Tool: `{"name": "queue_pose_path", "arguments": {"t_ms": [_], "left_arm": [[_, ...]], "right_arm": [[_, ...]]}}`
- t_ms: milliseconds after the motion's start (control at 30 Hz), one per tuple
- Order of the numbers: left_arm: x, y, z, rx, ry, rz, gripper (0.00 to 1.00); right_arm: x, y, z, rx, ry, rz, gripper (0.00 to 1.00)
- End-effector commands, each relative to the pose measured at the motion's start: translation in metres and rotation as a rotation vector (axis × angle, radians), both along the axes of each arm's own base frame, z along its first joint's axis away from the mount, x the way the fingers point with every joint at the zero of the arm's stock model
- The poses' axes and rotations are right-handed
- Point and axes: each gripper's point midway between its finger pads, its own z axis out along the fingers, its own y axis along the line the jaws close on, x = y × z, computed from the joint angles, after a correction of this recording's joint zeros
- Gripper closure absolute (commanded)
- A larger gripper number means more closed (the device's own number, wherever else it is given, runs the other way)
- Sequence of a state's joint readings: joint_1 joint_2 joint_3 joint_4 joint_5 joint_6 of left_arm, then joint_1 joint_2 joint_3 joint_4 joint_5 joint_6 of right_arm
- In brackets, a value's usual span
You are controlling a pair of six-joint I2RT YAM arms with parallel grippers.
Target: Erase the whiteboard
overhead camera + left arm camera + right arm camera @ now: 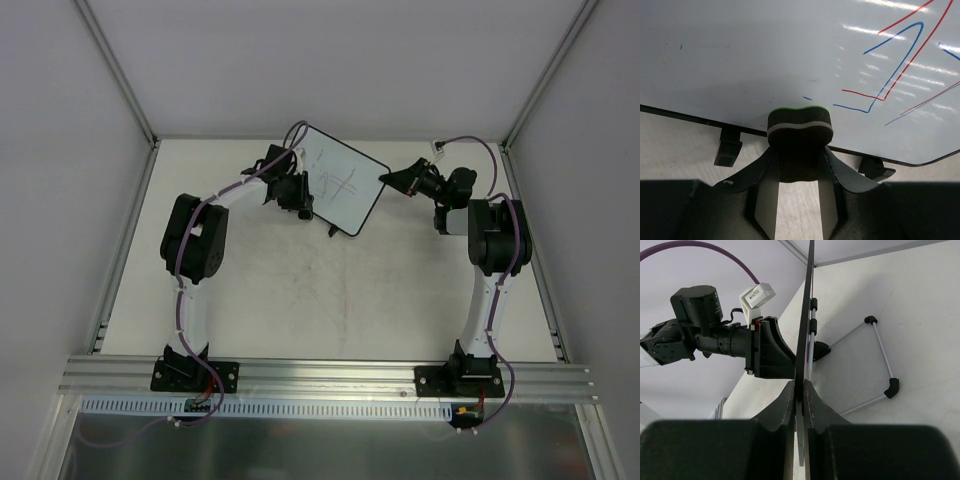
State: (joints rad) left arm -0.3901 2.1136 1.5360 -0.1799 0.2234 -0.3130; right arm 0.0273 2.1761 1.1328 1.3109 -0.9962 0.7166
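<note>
The whiteboard [345, 178] stands tilted at the back of the table, its face marked with thin pen lines. In the left wrist view the whiteboard [740, 60] fills the upper part of the frame, with red and blue lines [900, 65] at its right. My left gripper [800, 150] is shut on a black felt eraser [800, 127] with a white stripe and green top, pressed near the board's lower edge. Seen from above, the left gripper [297, 195] sits at the board's left side. My right gripper [802, 387] is shut on the edge of the whiteboard [805, 315], seen edge-on; from above the right gripper [392, 180] is at its right corner.
A wire stand [880, 355] with black tips rests on the table behind the board. Two black feet [727, 150] show under the board's frame. Grey enclosure walls [60, 150] close in the table [330, 300], and an aluminium rail [330, 375] runs along the near edge.
</note>
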Motion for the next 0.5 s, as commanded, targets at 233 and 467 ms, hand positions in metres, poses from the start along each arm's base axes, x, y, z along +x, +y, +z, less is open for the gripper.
{"name": "queue_pose_path", "arguments": {"t_ms": [233, 467], "left_arm": [[0.059, -0.021, 0.017, -0.088, -0.03, -0.033, 1.0], [0.084, -0.034, 0.045, -0.124, -0.094, -0.053, 1.0]], "right_arm": [[-0.029, 0.015, 0.048, -0.02, -0.27, 0.123, 1.0], [-0.032, 0.018, 0.046, -0.023, -0.267, 0.147, 1.0]]}}
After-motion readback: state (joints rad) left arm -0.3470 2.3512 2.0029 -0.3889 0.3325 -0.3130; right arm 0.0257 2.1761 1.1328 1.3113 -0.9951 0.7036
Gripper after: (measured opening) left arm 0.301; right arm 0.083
